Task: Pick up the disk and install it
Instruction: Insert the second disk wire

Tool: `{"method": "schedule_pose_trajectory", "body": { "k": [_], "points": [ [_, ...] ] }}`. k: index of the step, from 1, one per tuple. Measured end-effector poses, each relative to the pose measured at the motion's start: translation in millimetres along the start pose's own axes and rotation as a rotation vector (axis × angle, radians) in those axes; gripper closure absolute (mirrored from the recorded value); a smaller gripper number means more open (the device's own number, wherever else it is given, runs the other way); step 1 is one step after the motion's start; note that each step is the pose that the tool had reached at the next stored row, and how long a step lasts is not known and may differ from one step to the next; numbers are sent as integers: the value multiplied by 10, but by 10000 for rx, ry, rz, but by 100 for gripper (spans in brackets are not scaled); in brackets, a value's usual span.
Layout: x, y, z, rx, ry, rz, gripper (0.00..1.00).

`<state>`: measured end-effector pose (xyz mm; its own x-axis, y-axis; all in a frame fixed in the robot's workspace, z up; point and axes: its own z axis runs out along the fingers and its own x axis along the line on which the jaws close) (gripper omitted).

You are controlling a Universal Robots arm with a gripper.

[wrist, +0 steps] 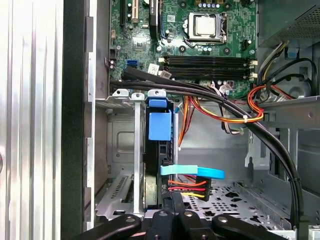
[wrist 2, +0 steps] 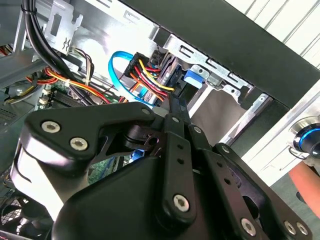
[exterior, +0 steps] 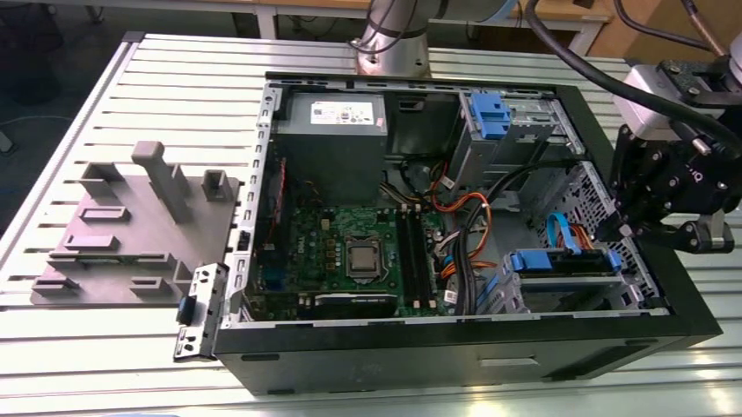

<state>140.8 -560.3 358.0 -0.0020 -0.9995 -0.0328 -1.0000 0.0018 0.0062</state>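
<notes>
— Where is the disk (exterior: 560, 263) at this moment?

— In the exterior view it sits in the metal drive cage (exterior: 576, 291) at the near right corner of the open computer case (exterior: 464, 343), its blue front handle facing into the case. The first wrist view shows the disk (wrist: 159, 125) edge-on in the cage slot, with a light blue data cable (wrist: 192, 171) and a bundle of red, yellow and black power wires (wrist: 187, 186) running to its end.

— And the gripper?

— The gripper (exterior: 626, 230) hangs at the case's right wall, just beside the disk's cabled end. In the second wrist view the gripper (wrist 2: 176, 107) has its slim black fingers (wrist 2: 175, 125) drawn together to a narrow tip, which points at the connector next to the blue handle; I cannot tell whether anything is pinched between them.

— Anything else around?

— A grey fixture block (exterior: 134, 230) lies on the slatted bench (exterior: 186, 95) to the exterior view's left, close beside the case. A blue latch sits on top of the far cage.
</notes>
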Motion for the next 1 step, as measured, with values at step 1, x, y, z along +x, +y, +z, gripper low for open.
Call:
{"method": "schedule_pose_trajectory", "body": {
  "k": [1],
  "points": [
    [0, 0, 0, 0, 0, 0, 89]
  ]
}}
